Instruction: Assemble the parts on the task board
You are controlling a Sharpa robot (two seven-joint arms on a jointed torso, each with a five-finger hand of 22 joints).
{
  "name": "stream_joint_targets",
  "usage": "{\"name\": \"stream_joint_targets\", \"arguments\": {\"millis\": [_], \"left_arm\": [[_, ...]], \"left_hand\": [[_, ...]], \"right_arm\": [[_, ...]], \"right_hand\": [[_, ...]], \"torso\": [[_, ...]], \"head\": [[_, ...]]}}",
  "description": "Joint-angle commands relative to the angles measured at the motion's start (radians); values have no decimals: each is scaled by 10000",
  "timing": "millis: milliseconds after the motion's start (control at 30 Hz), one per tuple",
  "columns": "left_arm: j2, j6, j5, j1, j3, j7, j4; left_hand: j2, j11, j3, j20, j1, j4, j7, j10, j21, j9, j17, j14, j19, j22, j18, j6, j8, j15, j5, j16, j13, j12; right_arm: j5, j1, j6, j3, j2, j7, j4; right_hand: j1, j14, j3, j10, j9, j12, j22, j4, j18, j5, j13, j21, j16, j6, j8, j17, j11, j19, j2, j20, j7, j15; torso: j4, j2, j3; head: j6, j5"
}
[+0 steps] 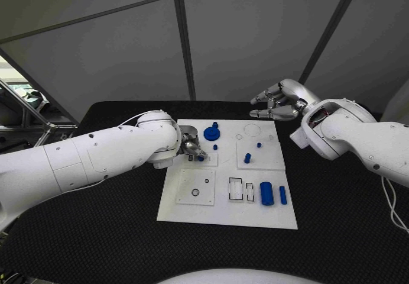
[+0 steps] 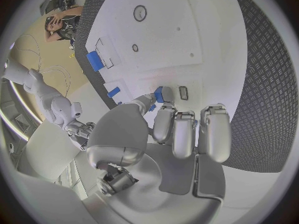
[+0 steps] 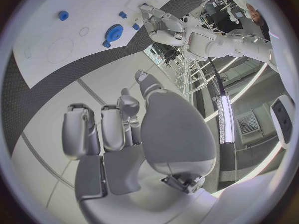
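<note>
Black matting covers the table [image 1: 102,236], and on its middle lies the white task board [image 1: 256,216], whose upper left part is hidden in the head view behind the left arm's forearm and wrist. Much of the left hand [image 1: 192,149] is hidden there too — but its silver fingers and part of the hand show, with a speck of blue at the tips. The left wrist view settles it: thumb and a finger pinch a small blue part [image 2: 160,94] just above the board, beside a small rectangular slot. On the board, a blue gear [image 1: 211,133] stands near the far edge, a stout blue cylinder [image 1: 266,193] and a thinner blue bar [image 1: 283,194] lie side by side toward the right, and a small blue peg [image 1: 247,158] stands mid-board. Beyond the board's far edge hangs the right hand [image 1: 277,102], above the table — fingers curled inward, nothing in them.
</note>
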Motion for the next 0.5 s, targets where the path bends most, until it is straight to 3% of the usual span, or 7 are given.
{"name": "stream_joint_targets", "arguments": {"millis": [33,167,367,500], "left_arm": [[56,206,29,-32,-30,-80,-84],[107,225,38,-32,-31,-74,-134],[124,190,42,-32,-32,-65,-195],[70,147,43,-32,-32,-64,-188]], "left_hand": [[-14,-47,-130,-39,-142,239,-17,89,61,-2,2275,962,76,868,-260,101,-59,-73,-379,71,1857,-17],[-15,-60,-307,-51,-171,450,-31,105,80,19,2297,970,104,916,-270,177,-116,-85,-719,99,1877,2],[-41,-65,-548,-59,-254,769,-37,122,98,48,2311,975,130,961,-279,269,-182,-91,-955,115,1896,20],[-169,-72,-904,-65,-389,1155,-46,156,121,92,2347,986,161,1016,-290,383,-230,-98,-1711,160,1922,78]], "right_arm": [[-40,22,71,9,9,16,21],[-41,22,84,9,13,13,21],[-41,22,97,9,12,11,20],[-41,22,107,9,5,12,22]], "right_hand": [[-128,288,44,30,7,-12,311,-2,180,70,-9,-35,-27,42,-54,-14,14,-20,-4,-3,8,-48],[-128,288,44,30,7,-12,311,-2,180,70,-9,-35,-27,42,-54,-14,14,-20,-4,-3,8,-48],[-139,286,44,23,7,-25,302,-2,182,71,-21,-42,-38,42,-55,-27,15,-24,-8,-3,8,-48],[-139,286,44,23,7,-25,302,-2,182,71,-21,-42,-38,42,-55,-27,15,-24,-8,-3,8,-48]], "torso": [[-3,2,-4],[-2,3,-5],[6,-3,-7],[11,-3,-6]], "head": [[8,-4],[-1,-19],[-3,-35],[5,-42]]}}
